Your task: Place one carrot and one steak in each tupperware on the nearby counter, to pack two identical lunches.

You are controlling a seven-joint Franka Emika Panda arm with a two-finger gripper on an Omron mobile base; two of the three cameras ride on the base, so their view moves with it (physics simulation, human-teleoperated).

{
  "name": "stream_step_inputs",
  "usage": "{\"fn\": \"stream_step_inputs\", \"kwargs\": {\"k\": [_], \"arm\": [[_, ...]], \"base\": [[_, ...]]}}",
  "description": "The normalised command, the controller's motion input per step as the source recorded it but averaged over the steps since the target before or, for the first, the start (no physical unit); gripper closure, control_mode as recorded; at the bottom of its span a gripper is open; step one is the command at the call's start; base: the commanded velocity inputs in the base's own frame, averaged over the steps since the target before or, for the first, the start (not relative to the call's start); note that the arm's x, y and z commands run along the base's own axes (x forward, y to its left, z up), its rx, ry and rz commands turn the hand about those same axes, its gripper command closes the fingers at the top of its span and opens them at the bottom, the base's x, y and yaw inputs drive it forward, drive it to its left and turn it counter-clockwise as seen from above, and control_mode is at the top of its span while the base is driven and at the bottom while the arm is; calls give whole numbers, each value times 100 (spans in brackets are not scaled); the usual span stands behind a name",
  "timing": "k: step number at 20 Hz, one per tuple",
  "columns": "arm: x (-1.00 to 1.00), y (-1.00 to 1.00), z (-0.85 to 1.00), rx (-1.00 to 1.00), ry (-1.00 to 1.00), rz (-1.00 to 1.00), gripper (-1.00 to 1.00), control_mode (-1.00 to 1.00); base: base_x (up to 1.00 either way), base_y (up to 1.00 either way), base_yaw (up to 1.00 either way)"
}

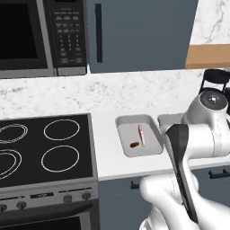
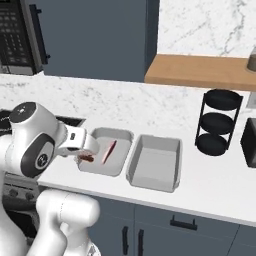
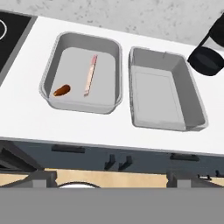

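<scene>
Tupperware point(image 3: 111, 70) pair light grey. Carrot point(image 3: 61, 90) orange-brown. Steak point(image 3: 90, 75) pale pink, red edge. Counter point(image 3: 26, 118) plain white; drawers point(image 3: 144, 157) dark blue-grey, black handles. Backsplash point(image 1: 134, 85) grey-veined white marble.

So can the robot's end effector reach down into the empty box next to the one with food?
Probably yes. The empty tupperware sits open on the counter, no lid, nothing inside. The hand view looks down on it at a slant, and the end effector is open.

left tupperware point(image 2: 120, 137): holds steak point(image 2: 109, 151), probably a carrot point(image 2: 88, 158)
right tupperware point(image 2: 154, 164): just beside it on the counter point(image 2: 215, 185)
</scene>
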Motion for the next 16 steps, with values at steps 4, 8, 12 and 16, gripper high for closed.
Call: {"fn": "stream_step_inputs", "kwargs": {"k": [4, 8, 12, 16], "arm": [[0, 0, 0, 0, 0, 0, -100, 100], [0, 0, 0, 0, 0, 0, -100, 100], [0, 0, 0, 0, 0, 0, -100, 100], [0, 0, 0, 0, 0, 0, -100, 100]], "base": [[-40, -20, 0], [-25, -71, 0], [-31, -99, 0], [-88, -65, 0]]}}
